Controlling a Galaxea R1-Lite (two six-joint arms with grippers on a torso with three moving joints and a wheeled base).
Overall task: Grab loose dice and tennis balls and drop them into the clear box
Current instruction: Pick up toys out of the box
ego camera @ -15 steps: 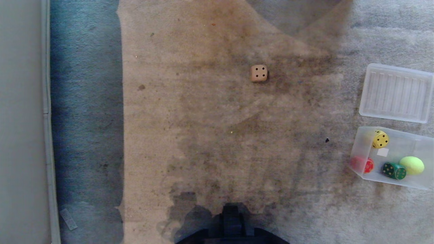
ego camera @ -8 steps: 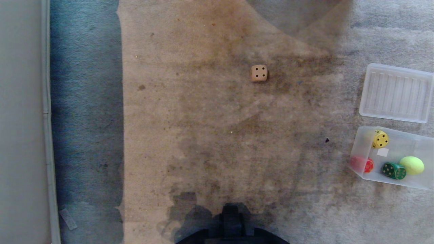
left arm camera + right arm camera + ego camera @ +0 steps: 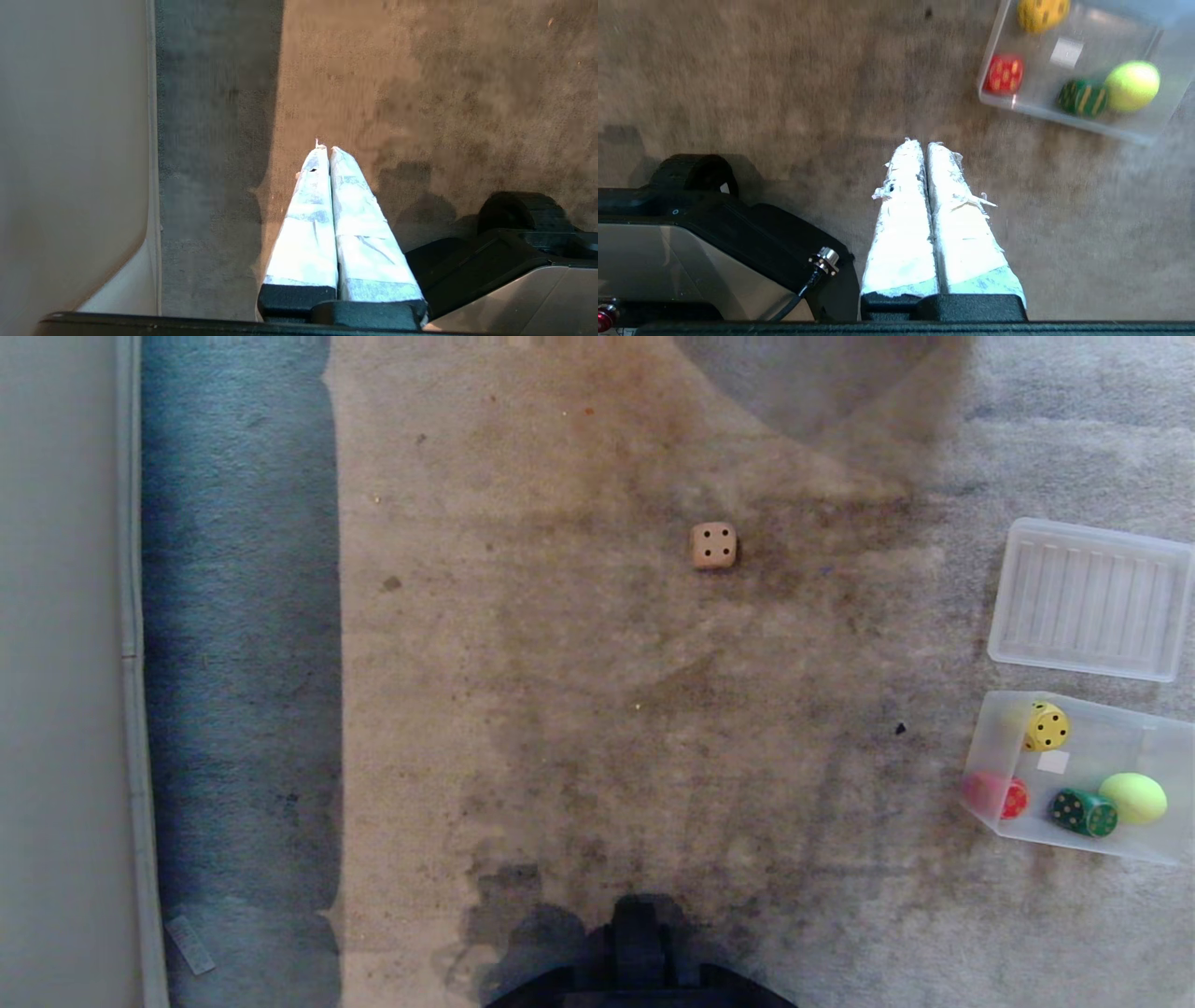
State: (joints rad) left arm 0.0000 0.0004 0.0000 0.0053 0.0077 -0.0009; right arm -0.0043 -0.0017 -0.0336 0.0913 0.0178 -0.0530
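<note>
Both claws pressed together and holding nothing: left gripper with taped fingers touching tip to tip, parked high beside the base over bare carpet, near a pale wall; right gripper same deal, fingers shut flat against each other, tucked by the base on the other side. Neither arm showing in the head view, so probably just stowed for driving, not mid-grab. One loose item visible: tan die, four pips up, sitting alone out on the stained carpet, well apart from everything. Clear box off to the robot's right at the frame edge, already holding a yellow die, a red die, a green die and a tennis ball. Ribbed lid lying flat just beyond the box, presumably left off so stuff can be dropped straight in. From the right wrist view, box near the right claw but not under it. Looks mostly done, going by the contents. Next up, guessing: rolling toward the tan die, opening a claw, pinching flat faces so no slipping off those rounded corners.
</note>
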